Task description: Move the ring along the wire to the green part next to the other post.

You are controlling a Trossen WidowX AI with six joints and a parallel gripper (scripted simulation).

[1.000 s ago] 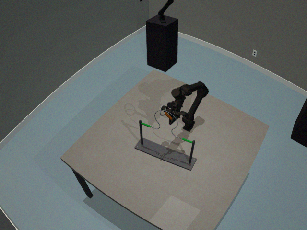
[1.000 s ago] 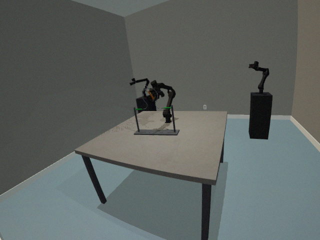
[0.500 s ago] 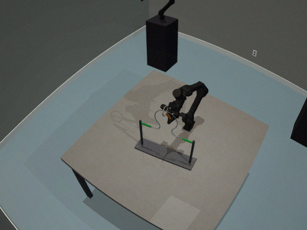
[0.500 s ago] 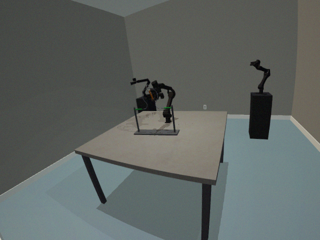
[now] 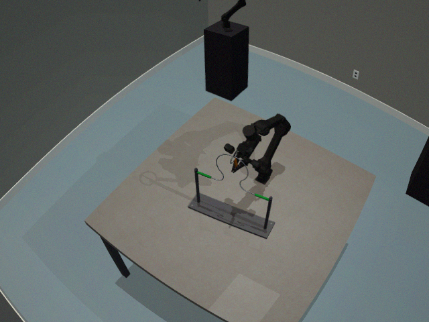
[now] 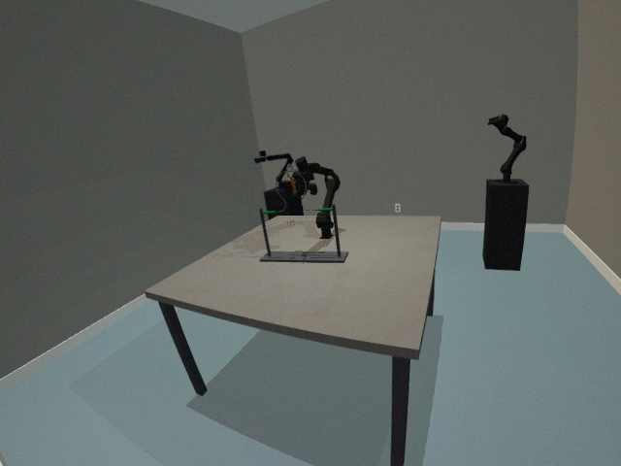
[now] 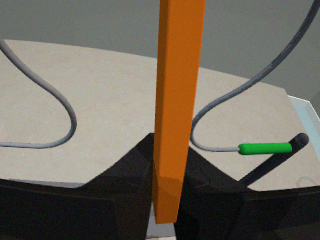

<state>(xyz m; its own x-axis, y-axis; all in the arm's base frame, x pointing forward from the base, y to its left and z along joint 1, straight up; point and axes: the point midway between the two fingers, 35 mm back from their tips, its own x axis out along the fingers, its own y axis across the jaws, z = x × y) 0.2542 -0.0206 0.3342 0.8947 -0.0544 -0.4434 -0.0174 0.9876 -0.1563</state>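
My gripper point(image 5: 234, 169) point(image 7: 161, 140) is shut on the orange handle point(image 5: 236, 162) point(image 6: 293, 185) point(image 7: 179, 75). The ring point(image 5: 231, 159) is by the raised middle of the thin grey wire point(image 5: 216, 162) point(image 7: 74, 122), between its two bends. Whether it touches the wire is too small to tell, and it is out of the wrist view. In the top view, one green part point(image 5: 203, 174) point(image 6: 269, 212) point(image 7: 265, 148) joins the left post point(image 5: 197, 188) point(image 6: 265, 233), and the other green part point(image 5: 261, 196) point(image 6: 324, 209) joins the right post point(image 5: 267, 215) point(image 6: 337, 233).
Both posts stand on a flat dark base plate point(image 5: 256, 232) point(image 6: 303, 259) on the table point(image 5: 155, 242) point(image 6: 350, 301). The arm's links rise behind the wire, close to its right bend in the top view. Other arms stand on dark pedestals point(image 5: 226, 62) point(image 6: 506, 225) away from the table.
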